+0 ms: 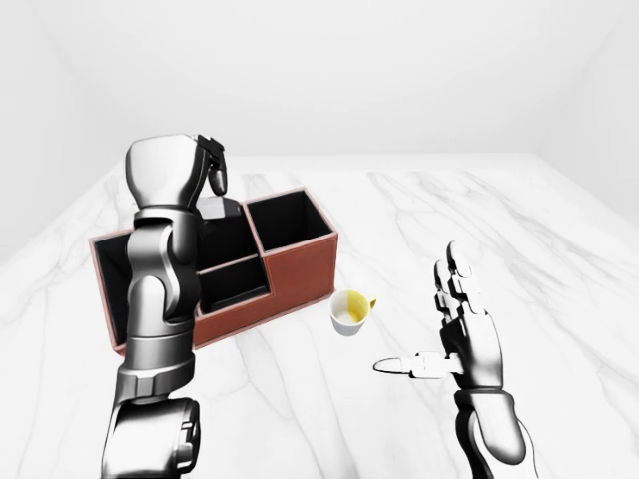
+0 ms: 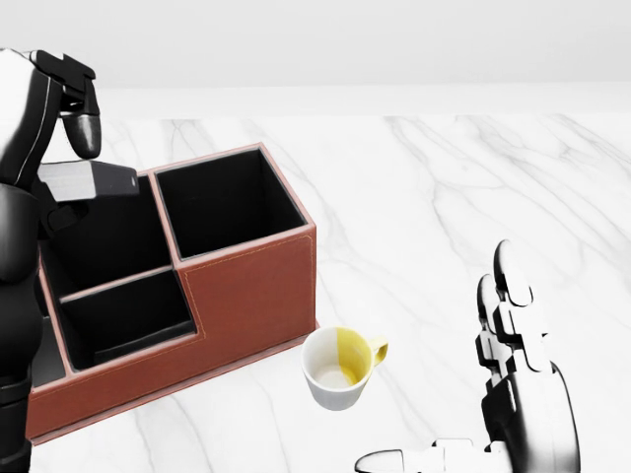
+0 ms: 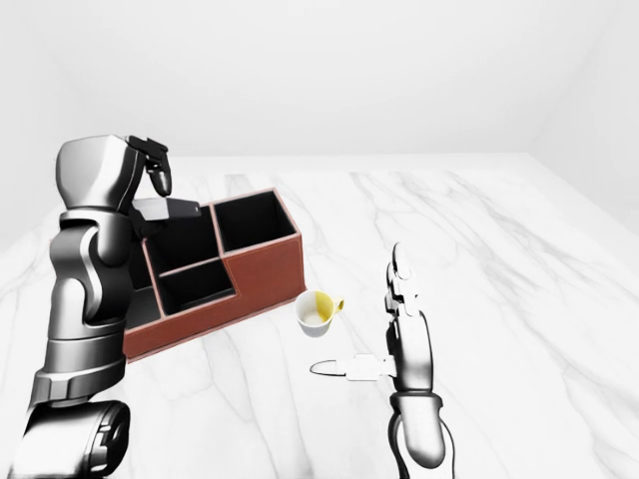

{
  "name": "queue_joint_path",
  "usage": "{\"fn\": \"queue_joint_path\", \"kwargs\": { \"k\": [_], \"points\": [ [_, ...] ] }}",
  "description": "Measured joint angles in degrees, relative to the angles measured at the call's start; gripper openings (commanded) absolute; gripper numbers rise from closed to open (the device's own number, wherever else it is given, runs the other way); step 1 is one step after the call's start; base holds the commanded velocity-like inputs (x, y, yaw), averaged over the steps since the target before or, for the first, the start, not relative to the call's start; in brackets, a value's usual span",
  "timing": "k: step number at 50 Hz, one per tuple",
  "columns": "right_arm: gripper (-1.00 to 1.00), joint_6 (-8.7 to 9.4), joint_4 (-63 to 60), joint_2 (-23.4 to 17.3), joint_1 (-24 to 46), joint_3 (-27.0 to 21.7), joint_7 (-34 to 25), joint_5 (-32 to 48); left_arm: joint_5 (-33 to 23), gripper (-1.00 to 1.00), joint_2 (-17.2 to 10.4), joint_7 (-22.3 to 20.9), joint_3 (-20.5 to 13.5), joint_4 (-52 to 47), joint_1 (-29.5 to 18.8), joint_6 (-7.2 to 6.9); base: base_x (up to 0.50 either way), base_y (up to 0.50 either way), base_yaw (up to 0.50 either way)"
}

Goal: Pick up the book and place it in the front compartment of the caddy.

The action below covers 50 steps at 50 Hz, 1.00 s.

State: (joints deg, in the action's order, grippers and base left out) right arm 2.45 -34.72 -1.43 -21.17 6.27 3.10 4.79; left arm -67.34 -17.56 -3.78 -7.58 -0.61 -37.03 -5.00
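Note:
A flat grey book (image 2: pixel 91 182) hangs level in the air, with my left hand (image 2: pixel 71 148) shut on it at the top left of the head view. It hovers over the middle black compartment of the brown leather caddy (image 2: pixel 251 281). The caddy's low compartment (image 2: pixel 123 317) lies below that one in the view, and a tall square compartment (image 2: pixel 227 202) stands to the right. My left forearm hides the caddy's left end. My right hand (image 2: pixel 463 394) is open at the lower right, fingers up and thumb out, holding nothing.
A white cup with a yellow side (image 2: pixel 340 370) stands on the marble table (image 2: pixel 444 187) just right of the caddy's lower corner. My left arm (image 1: pixel 160 299) rises tall along the caddy's left side.

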Motion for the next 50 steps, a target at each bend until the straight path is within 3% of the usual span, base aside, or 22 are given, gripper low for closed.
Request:
{"fn": "queue_joint_path", "kwargs": {
  "k": [23, 50],
  "points": [
    [1.0, 0.02, 0.2, 0.2, 0.2, -0.3, -0.1, -0.1, -2.0, -1.0, -0.6, 9.9, 2.3, 16.2, -5.9, 0.0, 0.0, 0.0, 0.0],
    [1.0, 0.16, 0.3, 0.2, 0.3, -0.2, 0.1, 0.0, -5.5, -1.0, 0.2, 13.2, 2.6, 17.7, -4.4, 0.0, 0.0, 0.0, 0.0]
  ]
}}
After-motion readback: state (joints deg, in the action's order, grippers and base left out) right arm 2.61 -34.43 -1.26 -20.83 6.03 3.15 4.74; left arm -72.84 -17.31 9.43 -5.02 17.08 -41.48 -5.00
